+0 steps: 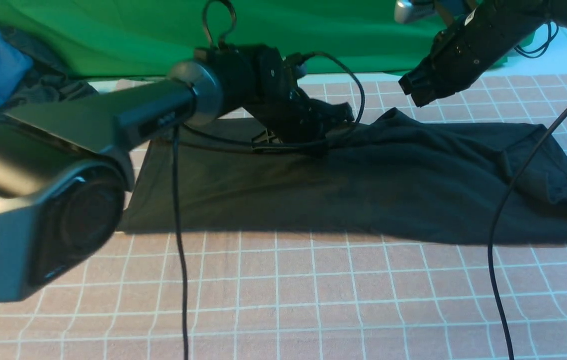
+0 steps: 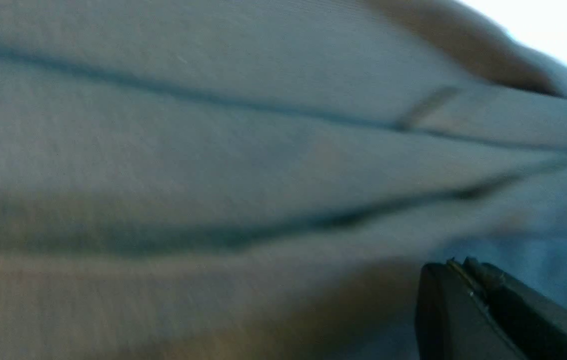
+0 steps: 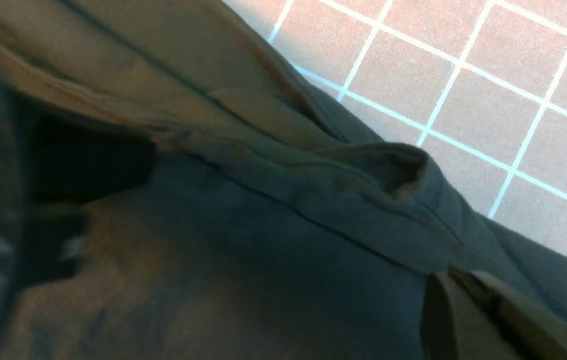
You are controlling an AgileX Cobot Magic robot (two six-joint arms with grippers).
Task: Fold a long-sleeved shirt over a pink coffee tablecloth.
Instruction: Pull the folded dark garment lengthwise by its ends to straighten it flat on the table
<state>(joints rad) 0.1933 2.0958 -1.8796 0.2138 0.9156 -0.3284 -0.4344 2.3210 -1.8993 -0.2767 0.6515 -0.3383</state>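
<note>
A: Left arm [image 1: 88, 120] looms closest; left gripper [image 2: 459, 265] pinched together at the twelve-o'clock edge of the black long-sleeved shirt [image 1: 388, 190].
B: Yes, right gripper [image 1: 410, 94] closed too, one o'clock; shirt sprawls across the pink white-gridded tablecloth [image 1: 313, 290].

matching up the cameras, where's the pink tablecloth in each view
front: pink tablecloth fills the foreground and shows beyond the shirt.
left wrist: not in it; the blurred shirt fills the picture.
right wrist: tablecloth in the picture's upper right corner.
shared landmark: the shirt, in all three.
</note>
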